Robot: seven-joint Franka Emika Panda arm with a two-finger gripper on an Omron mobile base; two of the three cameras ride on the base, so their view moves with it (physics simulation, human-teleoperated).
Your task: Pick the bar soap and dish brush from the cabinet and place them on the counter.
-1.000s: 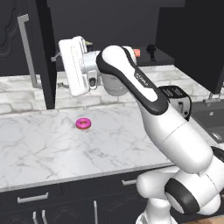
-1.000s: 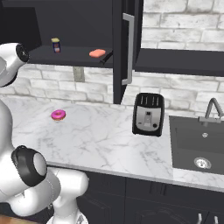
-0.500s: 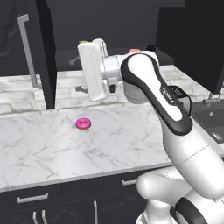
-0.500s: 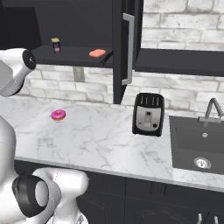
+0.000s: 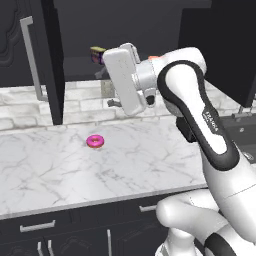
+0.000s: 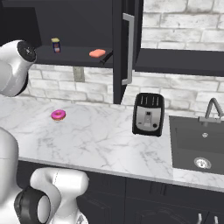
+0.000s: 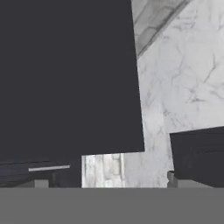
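Salmon-orange bar soap [image 6: 97, 53] sits on the cabinet [image 6: 70, 56] shelf w/ the black dish brush [image 6: 106, 57] just beside it, both untouched. Gripper [image 5: 116, 102] jaws wide apart, holding nothing, raised in front of the open cabinet. Risks: hand clips the door [image 5: 50, 60] edge going in, or knocks the brush off while reaching for soap. Donut [image 5: 95, 141] on the counter [image 5: 60, 170].
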